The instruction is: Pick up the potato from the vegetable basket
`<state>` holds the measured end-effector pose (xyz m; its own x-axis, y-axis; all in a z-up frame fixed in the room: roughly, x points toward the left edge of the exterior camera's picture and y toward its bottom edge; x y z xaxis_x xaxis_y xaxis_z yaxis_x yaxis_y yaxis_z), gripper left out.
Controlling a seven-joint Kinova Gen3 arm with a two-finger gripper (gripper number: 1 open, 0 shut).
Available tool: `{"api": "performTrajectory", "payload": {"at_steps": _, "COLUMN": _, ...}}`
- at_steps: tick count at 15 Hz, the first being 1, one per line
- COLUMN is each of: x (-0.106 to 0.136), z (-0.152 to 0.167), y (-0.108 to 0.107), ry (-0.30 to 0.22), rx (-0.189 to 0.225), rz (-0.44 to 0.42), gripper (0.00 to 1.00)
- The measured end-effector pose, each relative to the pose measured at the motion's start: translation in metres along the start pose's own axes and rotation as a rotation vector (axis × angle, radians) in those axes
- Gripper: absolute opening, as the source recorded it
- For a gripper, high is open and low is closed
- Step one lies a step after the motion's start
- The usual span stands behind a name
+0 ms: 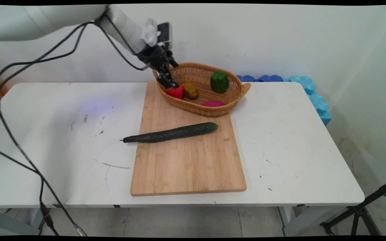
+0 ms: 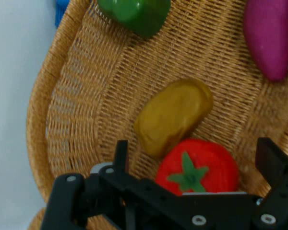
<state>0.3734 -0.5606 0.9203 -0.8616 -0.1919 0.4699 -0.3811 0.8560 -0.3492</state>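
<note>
Down inside the wicker basket (image 1: 236, 87), the black gripper (image 1: 168, 82) hangs over the red tomato (image 2: 199, 165), its jaws spread apart. From the hand view, one fingertip (image 2: 121, 152) stands to one side of the tomato and the other to the opposite side, with a gap showing between each finger and the fruit; neither pad is seen touching it. The tomato lies between them with its green star-shaped stem cap facing the camera.

Just beside the tomato, and touching it, lies a brownish-yellow potato (image 2: 173, 115), angled across the woven floor. A green bell pepper (image 1: 219, 81) sits toward the far side of the basket, apart from the potato, and a magenta sweet potato (image 2: 270, 36) lies near the basket's near rim, apart from the others. From the main view the tomato rests in the basket's left end, close to the wall there, with the gripper's tips right at its top.

The basket stands on the far end of a wooden cutting board (image 1: 188, 167), which lies on the white table (image 1: 62, 150). A long dark green cucumber (image 1: 171, 133) lies across the board in front of the basket, well apart from the gripper, its thin stem end reaching past the board's left edge onto the table. Blue foam pieces (image 1: 308, 90) show behind the table's far right corner.
</note>
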Motion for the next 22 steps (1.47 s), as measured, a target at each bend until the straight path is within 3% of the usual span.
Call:
{"api": "performTrajectory", "payload": {"at_steps": 5, "x": 0.016, "z": 0.035, "y": -0.011, "ry": -0.03, "rx": -0.015, "rz": 0.056, "gripper": 1.0}}
{"api": "performTrajectory", "payload": {"at_steps": 14, "x": 0.025, "z": 0.093, "y": -0.022, "ry": -0.099, "rx": -0.084, "rz": 0.142, "gripper": 1.0}}
{"api": "performTrajectory", "payload": {"at_steps": 22, "x": 0.029, "z": 0.115, "y": -0.026, "ry": -0.116, "rx": -0.106, "rz": 0.152, "gripper": 1.0}}
